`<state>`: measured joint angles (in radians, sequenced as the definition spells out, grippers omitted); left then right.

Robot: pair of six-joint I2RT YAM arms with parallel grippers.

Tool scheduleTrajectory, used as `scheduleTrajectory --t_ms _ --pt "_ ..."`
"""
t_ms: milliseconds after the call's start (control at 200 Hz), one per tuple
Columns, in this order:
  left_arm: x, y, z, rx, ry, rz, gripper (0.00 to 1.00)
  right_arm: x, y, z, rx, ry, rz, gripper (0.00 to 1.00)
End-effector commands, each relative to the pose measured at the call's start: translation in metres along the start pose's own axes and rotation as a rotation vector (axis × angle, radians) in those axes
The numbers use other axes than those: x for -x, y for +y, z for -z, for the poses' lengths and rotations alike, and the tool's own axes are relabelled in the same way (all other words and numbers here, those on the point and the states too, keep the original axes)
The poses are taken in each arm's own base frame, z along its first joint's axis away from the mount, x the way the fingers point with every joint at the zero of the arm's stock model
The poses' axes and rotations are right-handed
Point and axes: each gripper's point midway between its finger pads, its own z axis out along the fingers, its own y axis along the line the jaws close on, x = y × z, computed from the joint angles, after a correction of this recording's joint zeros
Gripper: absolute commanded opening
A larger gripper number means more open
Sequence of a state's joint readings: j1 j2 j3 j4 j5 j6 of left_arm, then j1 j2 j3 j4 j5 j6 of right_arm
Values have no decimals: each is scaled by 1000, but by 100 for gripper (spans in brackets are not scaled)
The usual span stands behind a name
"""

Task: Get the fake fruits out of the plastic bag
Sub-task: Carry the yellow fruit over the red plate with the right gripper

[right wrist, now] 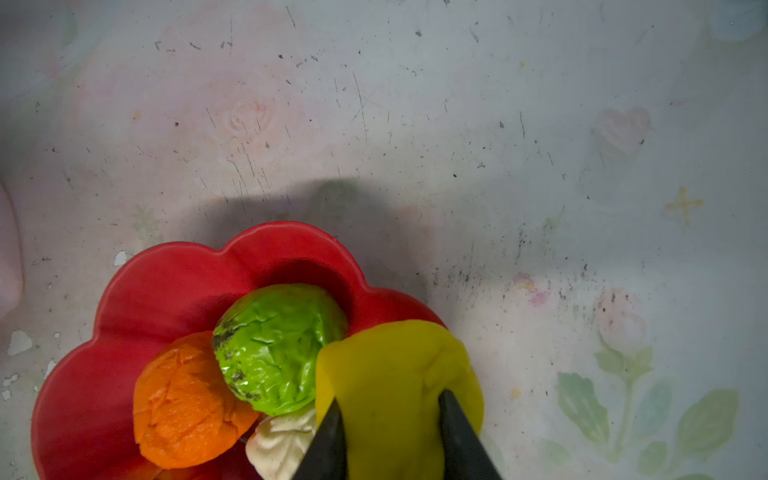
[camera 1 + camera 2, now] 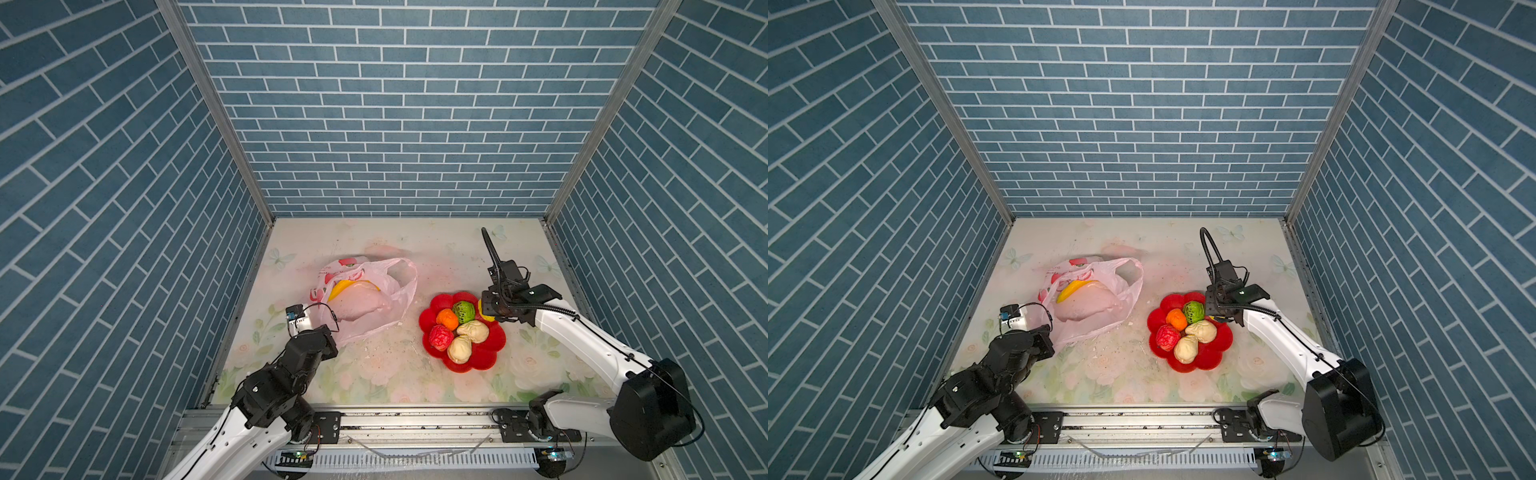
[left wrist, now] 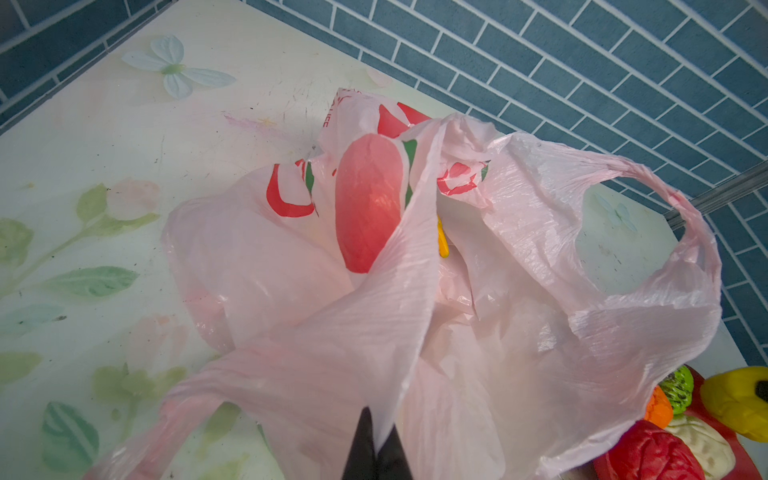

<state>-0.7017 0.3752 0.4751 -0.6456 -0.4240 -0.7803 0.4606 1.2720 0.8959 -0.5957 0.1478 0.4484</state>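
Bag [image 3: 519,232] edge in left gripper [image 3: 376,440], yellow fruit [image 1: 395,374] at dish [image 1: 174,282] rim

plastic bag [image 2: 374,309] left — banana [image 2: 338,289] inside | dish [image 2: 484,362] right — five fruits [image 2: 473,331] in it | sixth fruit [image 1: 390,374] at its rim

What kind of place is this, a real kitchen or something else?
Probably a robot test booth, not a real kitchen. Blue brick-pattern panels in metal frames enclose a table with a flower-print cover, and a left arm and a right arm are mounted on a metal rail at its front edge.
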Motion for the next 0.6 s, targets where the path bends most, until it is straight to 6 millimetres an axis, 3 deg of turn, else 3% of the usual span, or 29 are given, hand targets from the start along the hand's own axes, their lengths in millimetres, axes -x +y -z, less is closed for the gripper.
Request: scheduleTrajectory --t_ms 0,335,590 --pt "-7 5 -3 14 18 -20 0 -8 0 -10 11 23 22 2" --pt "-9 6 -3 17 21 -21 0 -11 -2 -21 11 45 12 6" --pt "-10 7 -3 19 22 -22 0 -15 -4 -26 0 64 7 17"
